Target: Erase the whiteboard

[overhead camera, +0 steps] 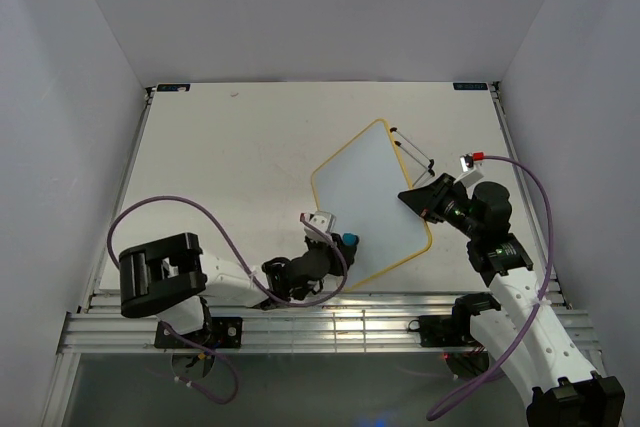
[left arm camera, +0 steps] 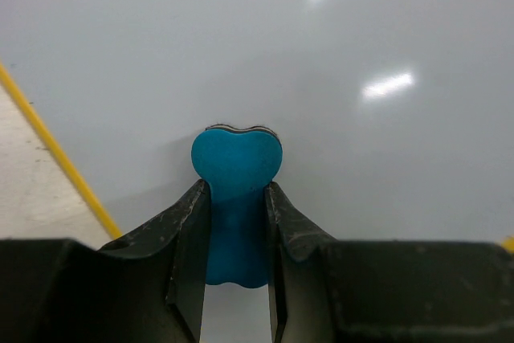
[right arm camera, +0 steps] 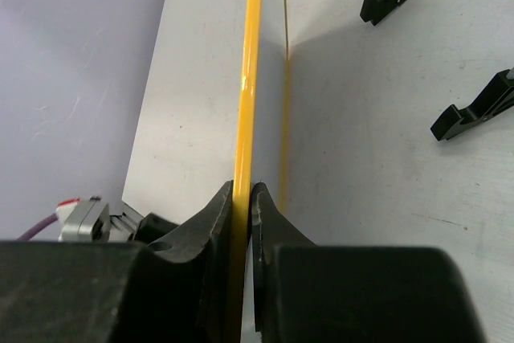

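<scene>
Left hand (left arm camera: 237, 198) tight around blue eraser (left arm camera: 236, 158) on whiteboard (left arm camera: 241, 38); right hand (right arm camera: 242, 194) tight on frame (right arm camera: 250, 54).

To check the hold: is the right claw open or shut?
Shut on the whiteboard: the right claw pinches its yellow frame edge, with no gap.

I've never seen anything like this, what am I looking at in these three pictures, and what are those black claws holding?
Two robot arms are bolted to a pale table. One picture looks down from above; the others come from a camera on each wrist. On the table sits a rounded white whiteboard with a thin yellow frame. The right gripper pinches that frame's edge. The left gripper holds a small blue eraser block against the white face. No writing shows.
</scene>
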`<state>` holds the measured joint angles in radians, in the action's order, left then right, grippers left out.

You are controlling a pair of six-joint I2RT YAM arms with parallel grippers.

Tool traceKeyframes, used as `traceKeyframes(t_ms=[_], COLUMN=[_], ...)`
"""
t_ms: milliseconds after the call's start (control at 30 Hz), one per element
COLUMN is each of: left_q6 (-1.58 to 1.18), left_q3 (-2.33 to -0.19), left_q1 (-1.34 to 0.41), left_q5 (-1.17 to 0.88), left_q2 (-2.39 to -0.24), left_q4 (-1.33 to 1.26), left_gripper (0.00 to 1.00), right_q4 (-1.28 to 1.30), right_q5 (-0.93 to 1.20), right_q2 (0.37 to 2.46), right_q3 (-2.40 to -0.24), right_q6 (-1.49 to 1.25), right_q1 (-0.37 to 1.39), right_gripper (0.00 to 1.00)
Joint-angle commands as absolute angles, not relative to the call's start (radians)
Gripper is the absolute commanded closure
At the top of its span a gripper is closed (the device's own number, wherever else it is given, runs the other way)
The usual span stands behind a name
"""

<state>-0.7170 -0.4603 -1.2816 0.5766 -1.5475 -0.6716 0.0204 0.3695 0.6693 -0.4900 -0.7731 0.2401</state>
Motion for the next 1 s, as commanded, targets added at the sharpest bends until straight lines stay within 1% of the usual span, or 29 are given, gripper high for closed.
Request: traceKeyframes(t_ms=[0, 33, 167, 233, 300, 333, 400, 433, 500, 533, 667, 800, 833, 967], left_q6=[-0.655, -0.640, -0.626, -0.635, -0.636, -0.656, -0.701, -0.706, -0.712, -0.716, -0.729, -0.787, -0.798, -0.801], left_q3=[-0.552, -0.563, -0.586, -0.539, -0.509, -0.503, -0.488, -0.473, -0.424, -0.411, -0.390, -0.435, -0.440, -0.446], left_q1=[-1.443, -1.478, -1.514, -1.503, -1.470, -1.404, -1.321, -1.251, -1.180, -1.116, -0.994, -0.865, -0.810, -0.707], left_q5=[0.356, 0.351, 0.334, 0.417, 0.451, 0.462, 0.440, 0.430, 0.413, 0.393, 0.370, 0.364, 0.350, 0.305], left_q2=[-1.608, -1.615, -1.611, -1.577, -1.505, -1.481, -1.416, -1.395, -1.338, -1.322, -1.275, -1.313, -1.350, -1.385], left_q4=[-0.733, -0.745, -0.758, -0.753, -0.717, -0.615, -0.534, -0.503, -0.494, -0.473, -0.425, -0.298, -0.282, -0.264], left_gripper=[1.00, 1.00, 1.00, 1.00, 1.00, 1.00, 1.00, 1.00, 1.00, 1.00, 1.00, 1.00, 1.00, 1.00], right_q4=[-0.207, -0.204, -0.198, -0.198, -0.190, -0.180, -0.175, -0.172, -0.163, -0.161, -0.147, -0.112, -0.106, -0.066], right_q5=[0.589, 0.588, 0.586, 0.586, 0.583, 0.581, 0.584, 0.584, 0.577, 0.574, 0.558, 0.526, 0.525, 0.552], right_q2=[0.658, 0.658, 0.658, 0.654, 0.647, 0.647, 0.647, 0.649, 0.647, 0.647, 0.658, 0.654, 0.650, 0.660], right_q3=[-0.537, -0.538, -0.542, -0.537, -0.534, -0.534, -0.535, -0.537, -0.537, -0.537, -0.532, -0.563, -0.571, -0.632], right_q6=[-0.871, -0.868, -0.864, -0.864, -0.856, -0.851, -0.835, -0.828, -0.812, -0.805, -0.772, -0.720, -0.707, -0.651], right_q1=[0.282, 0.281, 0.282, 0.282, 0.282, 0.282, 0.282, 0.282, 0.281, 0.282, 0.282, 0.282, 0.282, 0.281], right_gripper=[0.92, 0.92, 0.92, 0.92, 0.92, 0.92, 0.92, 0.92, 0.92, 0.92, 0.92, 0.92, 0.92, 0.92])
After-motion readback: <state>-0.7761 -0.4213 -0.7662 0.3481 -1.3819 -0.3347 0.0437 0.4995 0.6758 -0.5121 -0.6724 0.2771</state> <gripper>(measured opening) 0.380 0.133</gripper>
